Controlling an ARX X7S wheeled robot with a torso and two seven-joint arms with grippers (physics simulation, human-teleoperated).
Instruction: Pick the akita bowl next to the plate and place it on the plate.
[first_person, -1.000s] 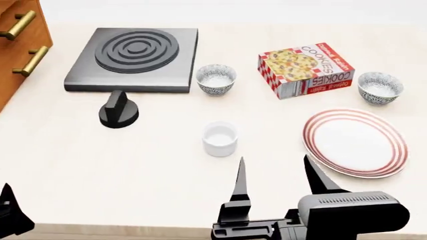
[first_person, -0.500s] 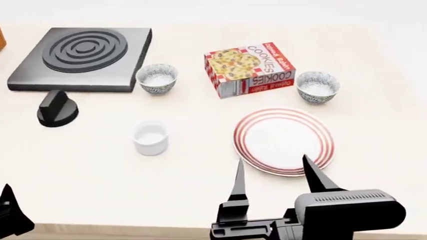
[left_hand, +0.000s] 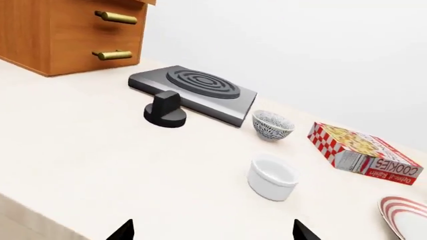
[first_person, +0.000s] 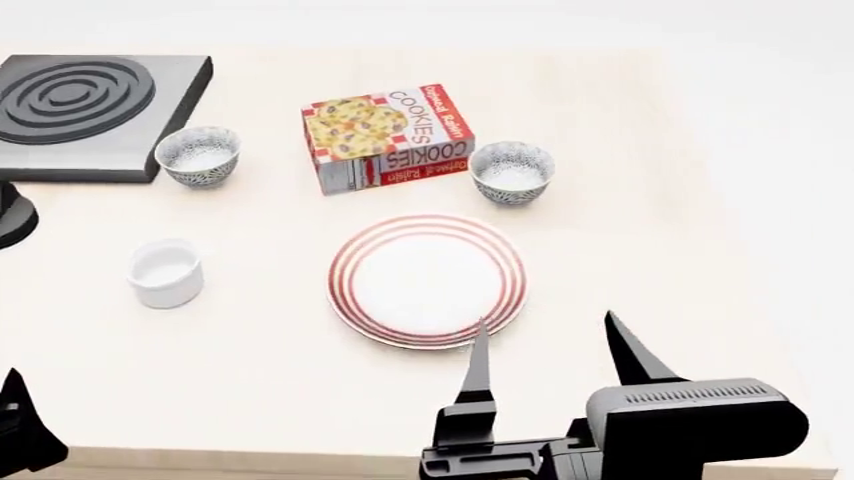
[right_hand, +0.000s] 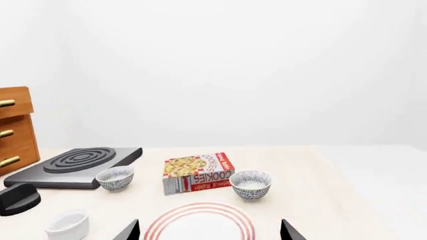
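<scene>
Two right fingers (first_person: 479, 362) stand apart, empty, nearest the camera; the left gripper's two are wide apart and empty too. Beyond, the plate (first_person: 427, 280). At its one o'clock, the akita bowl (first_person: 511, 171): judged rigid, light, glazed-slippery; pinch its rim.

Head cam high overhead, wrist cams low; all sharing plate (first_person: 427, 280).

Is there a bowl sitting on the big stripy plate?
No, the plate is bare; the akita bowl sits on the table beside it.
</scene>
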